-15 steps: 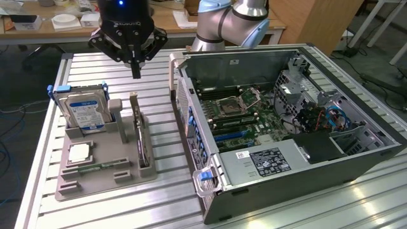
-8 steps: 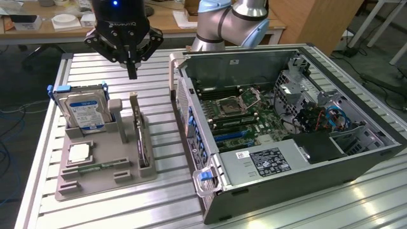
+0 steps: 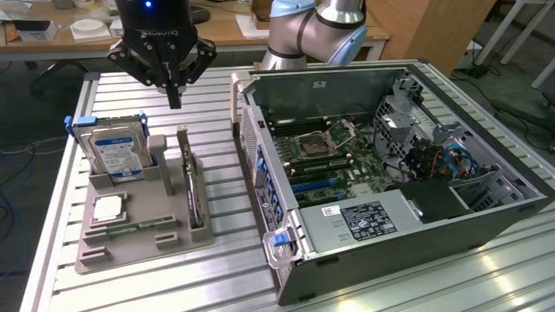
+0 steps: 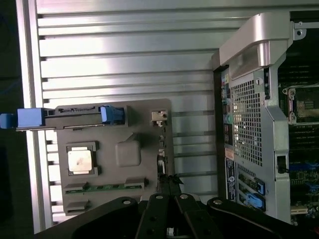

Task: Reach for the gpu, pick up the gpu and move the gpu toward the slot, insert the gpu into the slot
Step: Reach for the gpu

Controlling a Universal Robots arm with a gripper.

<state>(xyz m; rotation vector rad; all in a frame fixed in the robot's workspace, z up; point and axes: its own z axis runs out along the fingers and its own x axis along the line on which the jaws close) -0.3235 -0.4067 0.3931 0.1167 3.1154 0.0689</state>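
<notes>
Tray [image 3: 130, 250] nr front: RAM stick [image 3: 132, 227], CPU [image 3: 108, 208] | gpu [image 3: 186, 179] stands on edge in tray groove, exterior view's right side | HDD [image 3: 113, 149] upright behind | open case [image 3: 433, 253] at exterior view's right, blue slot [image 3: 314, 186] on mobo [image 3: 347, 156] | gripper [image 3: 174, 101] hangs above gpu, apart from it, fingers pinched together, empty

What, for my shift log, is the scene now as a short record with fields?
gripper: jaws shut, empty, hovering just above the gpu
gpu: on edge in the tray, untouched
tray: grey, at the exterior view's left; also holds a hard drive and a cpu
slot: blue, on the motherboard, empty
case: open, at the exterior view's right
</notes>
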